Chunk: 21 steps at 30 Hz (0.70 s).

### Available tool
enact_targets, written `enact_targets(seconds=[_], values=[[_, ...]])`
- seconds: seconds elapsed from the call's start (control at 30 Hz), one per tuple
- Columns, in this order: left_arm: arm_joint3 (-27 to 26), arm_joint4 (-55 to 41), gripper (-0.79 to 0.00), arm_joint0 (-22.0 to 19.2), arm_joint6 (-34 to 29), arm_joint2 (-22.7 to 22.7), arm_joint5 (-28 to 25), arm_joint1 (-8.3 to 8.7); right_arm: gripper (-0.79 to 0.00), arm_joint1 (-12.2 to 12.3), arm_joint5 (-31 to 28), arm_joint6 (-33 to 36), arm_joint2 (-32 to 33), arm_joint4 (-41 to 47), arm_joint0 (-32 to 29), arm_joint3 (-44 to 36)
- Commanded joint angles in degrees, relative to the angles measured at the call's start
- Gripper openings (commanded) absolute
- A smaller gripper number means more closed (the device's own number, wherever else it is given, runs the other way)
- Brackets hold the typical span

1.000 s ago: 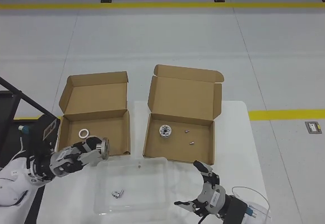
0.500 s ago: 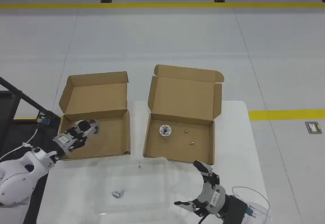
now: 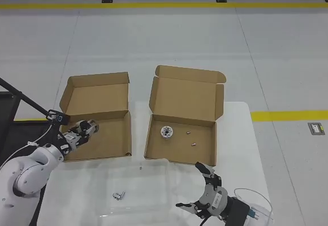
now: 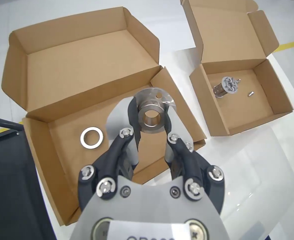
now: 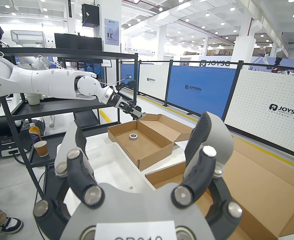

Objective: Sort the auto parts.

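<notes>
Inside left gripper (image 4: pixel 149 116), flanged bushing (image 4: pixel 150 123)

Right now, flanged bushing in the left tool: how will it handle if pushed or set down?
The flanged bushing looks solid machined metal, probably rigid and heavy for its size. Its smooth barrel may slip in the left tool. On its side it would likely roll in an arc; flange-down it should sit stable.
</notes>
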Motion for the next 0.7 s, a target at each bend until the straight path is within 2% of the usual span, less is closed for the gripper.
enact_targets(seconds=[0.0,0.07,0.17,0.3,0.43,0.67], values=[[0.03,1.98,-0.785,0.03,0.63,0.07,2.61,-0.07,0.000,0.00,0.00,0.00,0.00,0.00,0.00,0.00],[0.74,5.02,-0.785,-0.78,-0.21,1.95,6.33,-0.38,0.000,0.00,0.00,0.00,0.00,0.00,0.00,0.00],[5.49,8.55,-0.785,-5.08,-3.00,5.81,8.76,-1.02,0.000,0.00,0.00,0.00,0.00,0.00,0.00,0.00],[14.42,9.44,-0.785,-12.97,-7.10,11.60,6.24,-2.30,0.000,0.00,0.00,0.00,0.00,0.00,0.00,0.00],[23.11,10.97,-0.785,-19.89,-8.22,17.75,5.57,-4.16,0.000,0.00,0.00,0.00,0.00,0.00,0.00,0.00],[34.01,13.41,-0.785,-27.58,-5.24,26.48,5.78,-7.78,0.000,0.00,0.00,0.00,0.00,0.00,0.00,0.00]])
